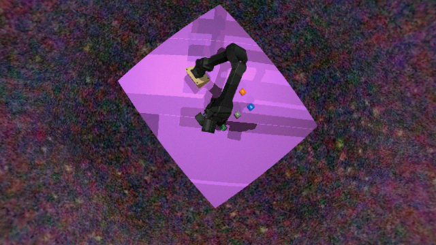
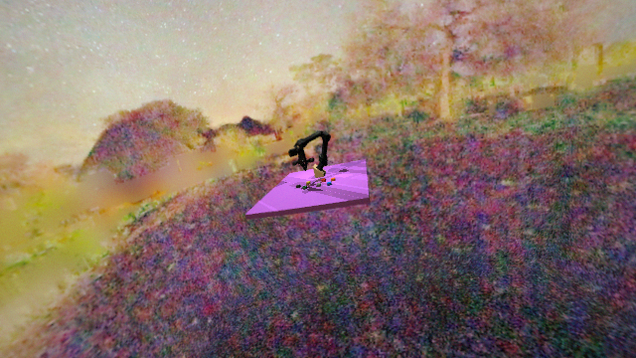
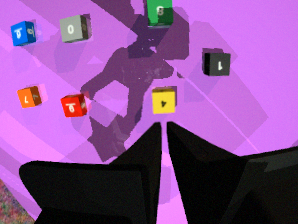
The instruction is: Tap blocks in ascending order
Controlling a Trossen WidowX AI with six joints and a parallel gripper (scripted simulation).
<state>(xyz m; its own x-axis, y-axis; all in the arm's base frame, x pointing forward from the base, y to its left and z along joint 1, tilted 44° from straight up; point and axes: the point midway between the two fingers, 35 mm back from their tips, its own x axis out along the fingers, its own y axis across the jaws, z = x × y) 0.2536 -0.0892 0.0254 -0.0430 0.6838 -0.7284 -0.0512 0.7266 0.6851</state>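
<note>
My gripper (image 3: 162, 127) is shut and empty, raised above the table. In the wrist view its tips appear just below the yellow block (image 3: 163, 101), marked 4. The black block (image 3: 216, 64), marked 1, is right of it. The green block (image 3: 160, 12) (image 1: 223, 127) is at the top, its digit unclear. The grey block (image 3: 72, 30) (image 1: 237, 114) shows 0. The orange block (image 3: 28, 97) (image 1: 242, 91) seems to show 7. The blue block (image 3: 22, 33) (image 1: 251, 107) and red block (image 3: 73, 106) each show a 6 or 9; I cannot tell which. The arm hides yellow, black and red in the top view.
The purple table (image 1: 218, 160) (image 2: 288, 204) carries the arm's tan base plate (image 1: 200, 82). Dark shadows of the arm fall among the blocks. The blue, grey, orange and red blocks form a loose group at the left of the wrist view.
</note>
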